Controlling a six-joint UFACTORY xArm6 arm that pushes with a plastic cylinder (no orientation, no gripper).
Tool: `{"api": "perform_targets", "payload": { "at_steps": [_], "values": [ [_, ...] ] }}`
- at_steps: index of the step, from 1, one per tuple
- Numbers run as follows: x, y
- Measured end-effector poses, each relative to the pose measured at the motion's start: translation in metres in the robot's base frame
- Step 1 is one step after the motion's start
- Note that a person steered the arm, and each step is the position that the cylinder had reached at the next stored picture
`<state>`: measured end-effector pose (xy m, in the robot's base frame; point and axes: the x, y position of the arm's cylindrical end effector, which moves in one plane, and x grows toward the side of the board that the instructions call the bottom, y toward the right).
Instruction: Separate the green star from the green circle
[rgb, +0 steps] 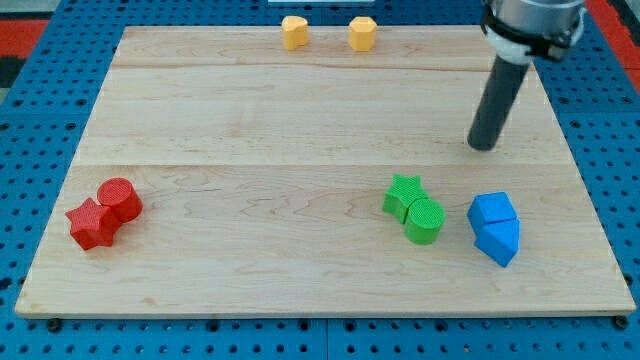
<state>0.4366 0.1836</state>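
1. We see a pale wooden counter (300, 110) lying on a blue pegboard (40, 90), with small coloured blocks in four groups on it.
2. Our arm carries no claw at all (only a straight dark rod (497, 100)), so we cannot tell of any wide or narrow setting, and nothing is held.
3. My tip (483, 147) stands on the counter in the view's right part, above the green pair and apart from every block.
4. The green star (403, 194) lies low in the view's right half, below my tip and to its left.
5. The green circle (424, 220) sits just to the star's lower right, and the two are touching, so the pair is not yet parted.
6. To the right of the green pair, near but apart from it, we see two blue blocks pressed together: an upper blue block (493, 209) and a lower blue block (498, 241) (their exact shapes are hard to make out).
7. Far over at the view's lower left, a red star (92, 224) and a red circle (119, 199) touch each other, the circle to the star's upper right.
8. At the view's top edge of the counter stand two yellow blocks, apart from each other: a yellow heart (294, 32) on the left and a yellow hexagon-like block (362, 33) on the right.
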Motion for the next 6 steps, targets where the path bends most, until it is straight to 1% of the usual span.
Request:
{"api": "perform_targets", "payload": {
  "at_steps": [1, 2, 4, 5, 6],
  "values": [
    [0.048, -0.005],
    [0.076, -0.03],
    [0.11, -0.054],
    [0.11, -0.077],
    [0.106, -0.082]
  ]
}}
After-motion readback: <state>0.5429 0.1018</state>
